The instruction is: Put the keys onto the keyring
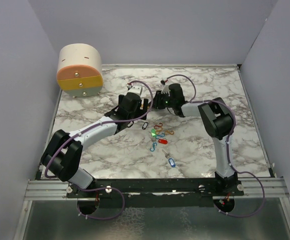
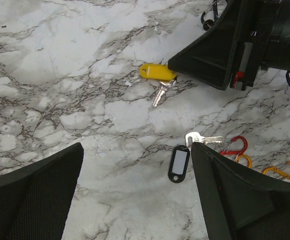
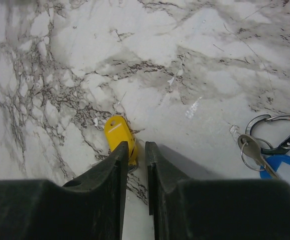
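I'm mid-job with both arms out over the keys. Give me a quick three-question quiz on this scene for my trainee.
1. True or false: the left gripper is open.
2. Which key lies at the right gripper's fingertips? A blue, B yellow, C green.
3. In the top view, what colour is the key lying alone below the pile?
Key: 1 true. 2 B, the yellow key. 3 blue, the blue key.
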`<state>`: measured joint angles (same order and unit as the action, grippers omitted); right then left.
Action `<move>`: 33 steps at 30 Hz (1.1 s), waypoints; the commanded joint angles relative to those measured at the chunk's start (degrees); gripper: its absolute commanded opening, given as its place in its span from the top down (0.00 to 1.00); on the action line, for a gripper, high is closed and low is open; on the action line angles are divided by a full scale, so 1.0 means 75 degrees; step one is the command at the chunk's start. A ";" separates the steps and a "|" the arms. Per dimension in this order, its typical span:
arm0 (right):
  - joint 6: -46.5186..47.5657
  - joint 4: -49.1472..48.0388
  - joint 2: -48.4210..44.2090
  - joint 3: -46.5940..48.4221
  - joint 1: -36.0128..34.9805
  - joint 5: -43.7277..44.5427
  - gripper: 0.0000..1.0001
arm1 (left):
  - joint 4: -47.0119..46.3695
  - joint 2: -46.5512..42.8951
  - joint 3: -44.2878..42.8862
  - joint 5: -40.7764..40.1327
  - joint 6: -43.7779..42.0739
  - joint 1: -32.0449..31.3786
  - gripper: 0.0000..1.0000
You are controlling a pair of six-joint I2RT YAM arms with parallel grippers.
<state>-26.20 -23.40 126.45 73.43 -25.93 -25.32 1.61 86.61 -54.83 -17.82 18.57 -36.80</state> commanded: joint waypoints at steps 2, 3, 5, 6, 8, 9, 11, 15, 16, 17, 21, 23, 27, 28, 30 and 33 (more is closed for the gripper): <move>-0.0094 0.0039 0.0257 0.0237 -0.0075 -0.0200 0.82 | -0.0214 -0.0074 0.0100 0.0249 0.0010 0.0092 0.10; -0.0099 0.0038 0.0266 0.0245 -0.0081 -0.0200 0.84 | -0.0214 -0.0075 0.0110 0.0261 0.0009 0.0106 0.10; -0.0112 0.0048 0.0293 0.0280 -0.0081 -0.0203 0.88 | -0.0220 -0.0075 0.0115 0.0277 0.0009 0.0117 0.10; -0.0116 0.0049 0.0304 0.0287 -0.0081 -0.0210 0.91 | -0.0231 -0.0077 0.0125 0.0289 0.0009 0.0134 0.10; -0.0136 0.0035 0.0302 0.0286 -0.0081 -0.0210 0.97 | -0.0242 -0.0087 0.0135 0.0312 0.0009 0.0144 0.10; -0.0132 0.0008 0.0291 0.0274 -0.0081 -0.0208 0.99 | -0.0238 -0.0087 0.0138 0.0323 -0.0002 0.0148 0.10; -0.0114 -0.0147 0.0188 0.0168 -0.0081 -0.0171 0.99 | -0.0235 -0.0097 0.0127 0.0343 -0.0021 0.0148 0.11; 0.0019 -0.0819 -0.0346 -0.0512 -0.0081 0.0087 0.99 | -0.0254 -0.0180 0.0143 0.0464 -0.0060 0.0148 0.13; 0.0069 -0.0998 -0.0515 -0.0797 -0.0081 0.0166 0.99 | -0.0263 -0.0214 0.0168 0.0491 -0.0066 0.0148 0.13; 0.0119 -0.1158 -0.0698 -0.1002 -0.0081 0.0237 0.99 | -0.0299 -0.0240 0.0182 0.0525 -0.0056 0.0148 0.14; 0.0328 -0.1635 -0.1428 -0.1804 -0.0081 0.0473 0.99 | -0.0440 -0.0306 0.0240 0.0745 -0.0003 0.0148 0.16; 0.0443 -0.1806 -0.1787 -0.2181 -0.0081 0.0540 0.99 | -0.0469 -0.0290 0.0232 0.0880 0.0008 0.0140 0.17; 0.0660 -0.2161 -0.2622 -0.2951 -0.0081 0.0745 0.99 | -0.0516 -0.0227 0.0186 0.1014 0.0020 0.0062 0.18; 0.0713 -0.2175 -0.2830 -0.3095 -0.0081 0.0794 0.99 | -0.0529 -0.0227 0.0177 0.1030 0.0004 0.0035 0.18; 0.0819 -0.2166 -0.3208 -0.3351 -0.0081 0.0919 0.99 | -0.0559 -0.0226 0.0163 0.1055 -0.0014 -0.0039 0.18; 0.0978 -0.2083 -0.3722 -0.3686 -0.0081 0.1122 0.99 | -0.0577 -0.0216 0.0110 0.1081 -0.0038 -0.0167 0.18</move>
<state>-21.74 -36.21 103.20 48.40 -26.20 -20.36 -0.95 86.26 -53.52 -11.68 18.52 -36.67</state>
